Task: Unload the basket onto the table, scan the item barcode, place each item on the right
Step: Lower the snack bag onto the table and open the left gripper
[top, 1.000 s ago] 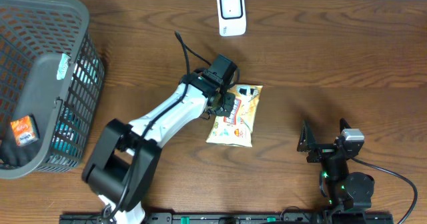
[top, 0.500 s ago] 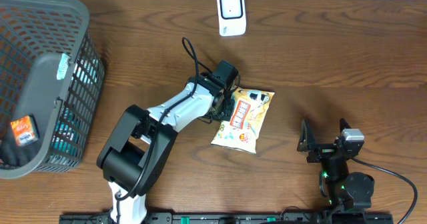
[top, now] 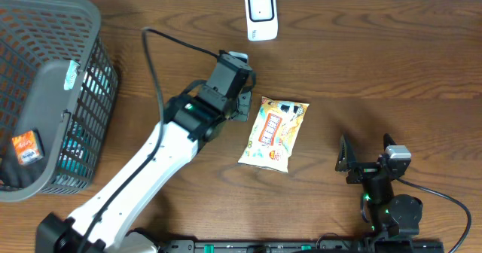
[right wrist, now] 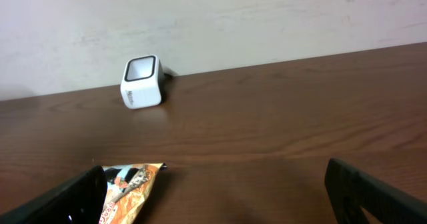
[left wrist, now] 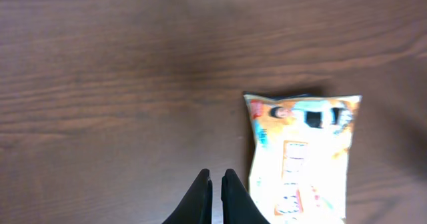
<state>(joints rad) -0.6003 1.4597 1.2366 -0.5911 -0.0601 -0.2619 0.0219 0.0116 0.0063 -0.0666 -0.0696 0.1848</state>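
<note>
- the snack packet (top: pixel 274 133) lies flat on the wooden table (top: pixel 376 65), near the middle, printed orange-and-yellow face up.
- in the overhead view its long axis is slightly tilted, with the upper end toward the white scanner (top: pixel 261 14).
- the scanner stands at the far edge of the table, well apart from the packet, with bare wood between them.
- the left gripper (left wrist: pixel 215 175) has its two dark fingers pressed together with nothing between them.
- in the left wrist view those fingers sit just beside the packet's left edge, with a thin strip of table showing between them and the packet.
- from overhead the left arm reaches diagonally from the near left corner, its wrist just left of the packet's upper end.
- the right gripper (right wrist: pixel 213 187) is spread wide and grips nothing; only table shows between its fingers.
- it sits low at the near right of the table, apart from the packet, facing the scanner and the wall.
- the packet's corner shows at the lower left of the right wrist view.
- a dark grey mesh basket (top: pixel 45 95) stands at the left edge of the table, with a small orange item (top: pixel 26 147) inside it.
</note>
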